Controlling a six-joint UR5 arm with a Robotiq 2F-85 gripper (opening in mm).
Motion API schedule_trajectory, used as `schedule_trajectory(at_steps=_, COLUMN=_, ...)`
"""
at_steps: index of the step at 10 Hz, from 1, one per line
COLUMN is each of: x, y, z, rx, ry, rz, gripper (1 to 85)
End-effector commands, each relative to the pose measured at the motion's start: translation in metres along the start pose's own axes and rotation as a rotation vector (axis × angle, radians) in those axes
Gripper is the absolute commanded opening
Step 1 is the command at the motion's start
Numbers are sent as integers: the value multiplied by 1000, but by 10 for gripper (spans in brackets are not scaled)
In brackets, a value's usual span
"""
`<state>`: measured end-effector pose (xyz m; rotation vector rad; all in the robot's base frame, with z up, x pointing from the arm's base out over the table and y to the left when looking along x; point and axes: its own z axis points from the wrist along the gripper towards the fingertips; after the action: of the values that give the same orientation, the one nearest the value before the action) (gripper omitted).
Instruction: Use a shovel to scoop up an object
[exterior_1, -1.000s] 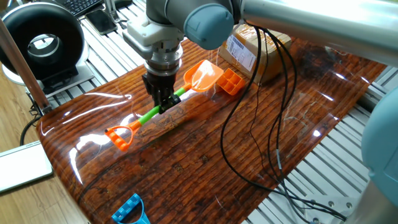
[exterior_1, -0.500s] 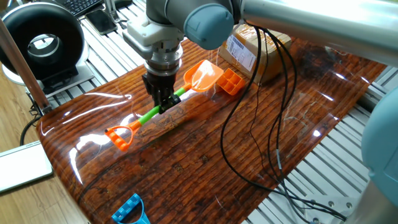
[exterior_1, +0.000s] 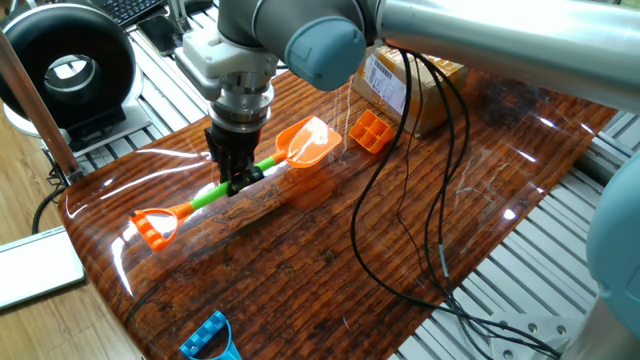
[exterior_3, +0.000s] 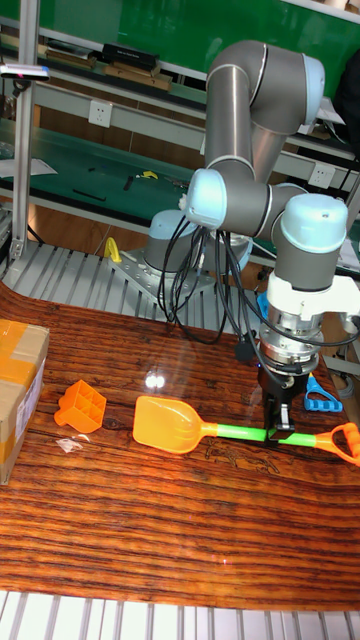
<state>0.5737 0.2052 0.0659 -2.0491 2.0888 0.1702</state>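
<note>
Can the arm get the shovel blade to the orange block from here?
Probably yes. The gripper holds the shovel by its green shaft, and bare table lies between blade and orange block. The cardboard box just behind limits overshoot.

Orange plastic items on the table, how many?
2. The shovel with its orange blade and loop end, held mid-shaft by the pincer; the small grid block beside the cardboard box. Others may be hidden behind the arm.

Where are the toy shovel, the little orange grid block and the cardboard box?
shovel (exterior_1: 306, 143), fixed view, on the orange blade.
orange grid block (exterior_3: 81, 405), tall fixed view, on its top.
cardboard box (exterior_1: 392, 82), fixed view, on its label.
</note>
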Motion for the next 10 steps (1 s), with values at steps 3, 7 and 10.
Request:
schedule_trajectory(at_steps=3, x=5, y=2, z=-4, rx=34, ry=-77, rz=-4, gripper=13)
schedule_trajectory(at_steps=7, x=15, y=12, z=-6, rx=27, ry=-82, rz=19, gripper=13)
schedule_trajectory(at_steps=10, x=23, y=10, z=-6, rx=33, ry=-52, rz=37, gripper=13)
